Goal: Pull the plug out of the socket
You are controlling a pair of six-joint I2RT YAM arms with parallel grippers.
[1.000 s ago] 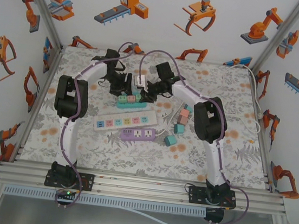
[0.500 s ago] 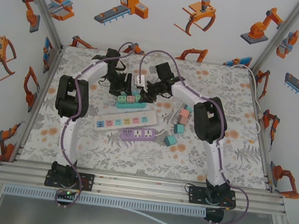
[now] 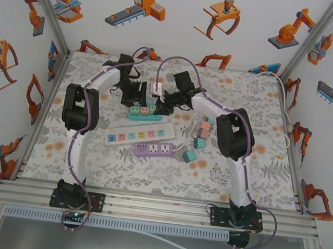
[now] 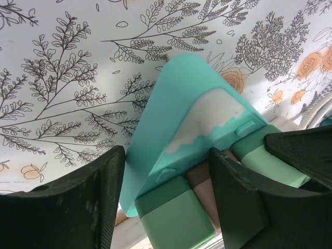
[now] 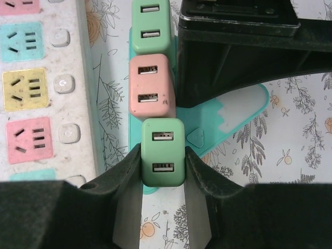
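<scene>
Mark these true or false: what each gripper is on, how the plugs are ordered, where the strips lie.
1. The right gripper is shut on a green plug. True.
2. The pink plug ends the row. False: it sits between two green plugs.
3. The white strip holds a plug. False: its sockets in view are bare.
4. The purple strip lies on the near side of the white strip. True.
5. The left gripper is at the purple strip. False: its fingers straddle the teal strip.
</scene>
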